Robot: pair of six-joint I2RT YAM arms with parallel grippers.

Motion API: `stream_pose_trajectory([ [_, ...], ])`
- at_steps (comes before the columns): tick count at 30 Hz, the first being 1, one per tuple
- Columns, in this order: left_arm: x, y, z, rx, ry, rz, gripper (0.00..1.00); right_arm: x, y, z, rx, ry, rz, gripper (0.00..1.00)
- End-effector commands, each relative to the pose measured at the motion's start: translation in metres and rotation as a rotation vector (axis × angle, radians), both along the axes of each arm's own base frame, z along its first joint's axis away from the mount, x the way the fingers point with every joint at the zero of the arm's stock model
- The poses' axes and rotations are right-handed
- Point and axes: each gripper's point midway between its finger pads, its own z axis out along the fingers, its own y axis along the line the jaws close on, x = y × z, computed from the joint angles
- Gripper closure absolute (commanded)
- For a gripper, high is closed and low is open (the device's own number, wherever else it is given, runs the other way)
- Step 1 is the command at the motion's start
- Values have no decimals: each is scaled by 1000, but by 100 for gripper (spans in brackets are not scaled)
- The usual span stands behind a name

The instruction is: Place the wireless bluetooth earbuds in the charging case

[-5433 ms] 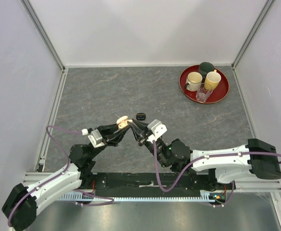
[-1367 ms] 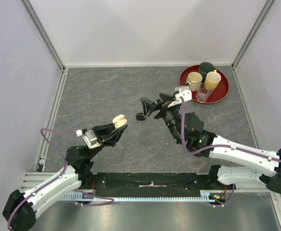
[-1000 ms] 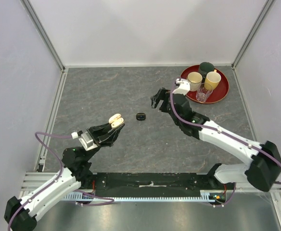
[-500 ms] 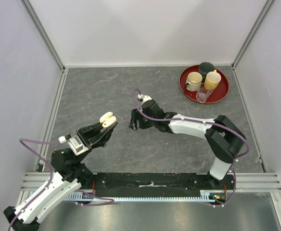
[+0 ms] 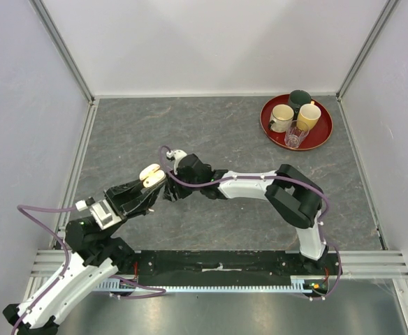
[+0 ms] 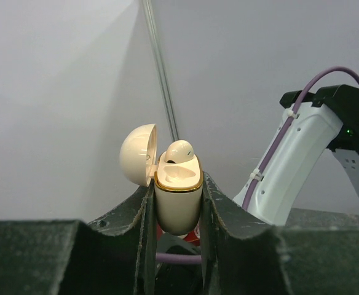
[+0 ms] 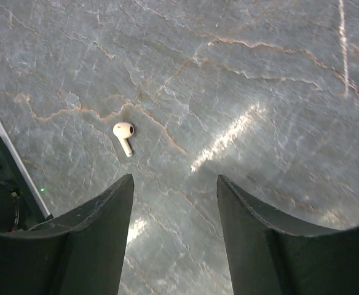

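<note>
**While the left gripper [image 6: 177, 189] clamps the open case [image 6: 178, 212], the right gripper [image 7: 174, 186] hangs open over a loose earbud [image 7: 124, 135]**

As the left wrist view shows, the cream-white case stands upright between the two fingers of the left gripper, which press against its sides and hold it clear of the surface. Its round lid [image 6: 137, 154] is swung open to the left of the gripper's midline. A second earbud [image 6: 179, 151], also cream-white, sits in the gold-rimmed mouth with its head poking above the rim.

The right arm [image 5: 249, 185] reaches across towards the left gripper, so in the top view the right gripper is just beside the case. It points down at the grey marbled surface [image 7: 278, 92] with its fingers parted and nothing between them. The loose earbud lies flat on the surface ahead of the fingertips. It is nearer the finger on the left of the wrist view [image 7: 99, 230] than the other, and touches neither.

Well away from both grippers, at the far right corner of the surface, a red tray [image 5: 324, 136] carries several cups [image 5: 282, 117].
</note>
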Motion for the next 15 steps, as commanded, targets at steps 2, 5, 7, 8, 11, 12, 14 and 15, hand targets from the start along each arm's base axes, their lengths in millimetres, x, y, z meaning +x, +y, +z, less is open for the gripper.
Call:
stream_pose_trajectory([
  [2,-18,11,27,-24,-93,0,98,7,33,12,58,-58,68,37],
  [5,-19,12,29,-24,-96,4,98,5,46,14,67,-80,100,36],
  [7,-19,12,29,-23,-97,3,98,2,53,12,64,-81,114,37],
  [8,-19,11,28,-19,-95,-1,98,1,57,9,62,-79,122,37],
  [11,-21,11,29,-21,-102,-6,98,-4,66,4,54,-88,140,36],
  [12,-22,12,30,-24,-104,-5,98,-5,69,4,50,-93,145,36],
  [14,-22,13,31,-25,-106,-1,98,-11,74,1,26,-105,169,36],
  [15,-23,14,32,-28,-108,1,98,-11,75,0,21,-114,172,36],
])
